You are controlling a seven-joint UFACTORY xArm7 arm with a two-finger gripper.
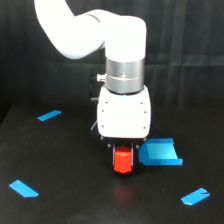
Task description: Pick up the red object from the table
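Red object (123, 162), a small orange-red block, sits under the white arm's tool (123, 152), whose dark fingers stand on either side of its top; whether they press it or whether it rests on the black surface (75, 200) cannot be told. A blue square piece (159, 153) lies just beside it toward the exterior view's right. Three blue strips lie well apart: one toward the far left (49, 115), one at the near left (23, 188), one at the near right (195, 196).
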